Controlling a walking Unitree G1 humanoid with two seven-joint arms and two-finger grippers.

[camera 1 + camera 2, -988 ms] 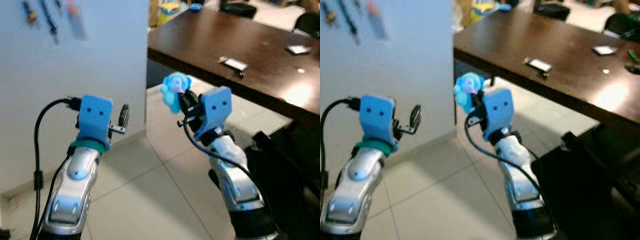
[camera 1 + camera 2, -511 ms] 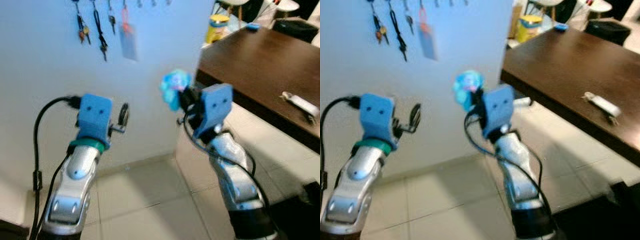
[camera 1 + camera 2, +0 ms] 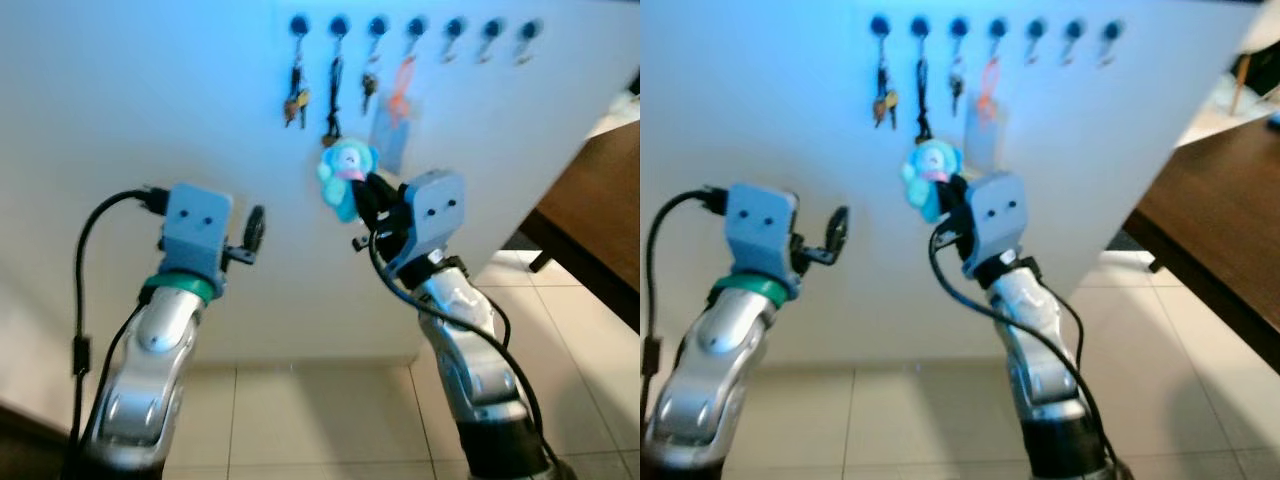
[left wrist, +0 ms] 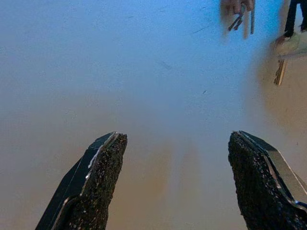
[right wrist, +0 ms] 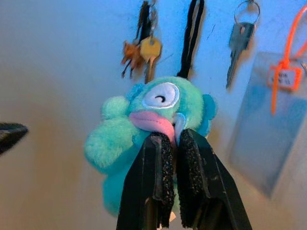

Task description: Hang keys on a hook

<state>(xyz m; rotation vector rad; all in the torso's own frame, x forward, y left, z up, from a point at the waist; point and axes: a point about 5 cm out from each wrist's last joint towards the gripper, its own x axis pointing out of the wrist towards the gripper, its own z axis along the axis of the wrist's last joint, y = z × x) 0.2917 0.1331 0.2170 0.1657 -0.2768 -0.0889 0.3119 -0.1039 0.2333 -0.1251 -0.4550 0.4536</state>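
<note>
A pale wall [image 3: 120, 110] spans the frame, with a row of dark hooks [image 3: 415, 26] along the top centre. A teal plush keychain [image 3: 345, 176] is pinched between the closed fingers of the right gripper [image 5: 172, 143] at centre frame, just below the hanging keys [image 3: 295, 103]. The left gripper [image 4: 172, 182] is held spread apart and empty at left centre.

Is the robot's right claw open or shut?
Shut: the right gripper has both fingers pinched on the turquoise plush keychain.
</note>
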